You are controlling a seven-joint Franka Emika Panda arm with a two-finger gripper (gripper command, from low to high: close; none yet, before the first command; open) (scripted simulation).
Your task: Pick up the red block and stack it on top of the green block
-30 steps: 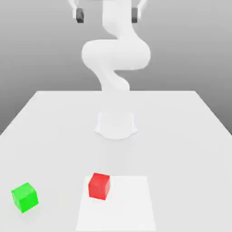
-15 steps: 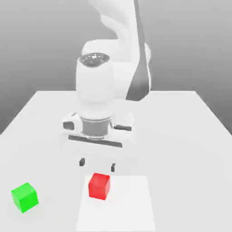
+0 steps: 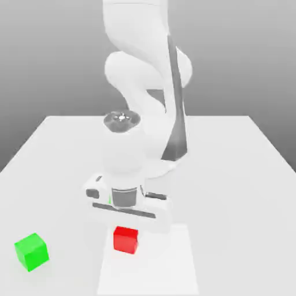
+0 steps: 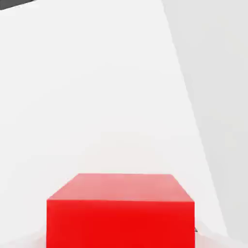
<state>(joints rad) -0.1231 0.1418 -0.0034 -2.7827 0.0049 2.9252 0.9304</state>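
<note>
We judge the grasp step in hand: centre squarely over the red block [image 3: 125,239] before closing. We cannot tell the gripper's [image 3: 128,222] state. The block is a plain, uniformly red cube resting on the table [image 3: 231,173], with the green block [image 3: 31,251] well apart at its nine o'clock.

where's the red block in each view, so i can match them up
Exterior view: the red block sits near the front of the table, just below the arm's hand, on the paler square patch.
Hand view: the red block is close up, seen from above and one side.
Shared landmark: the paler patch under the block.
</note>
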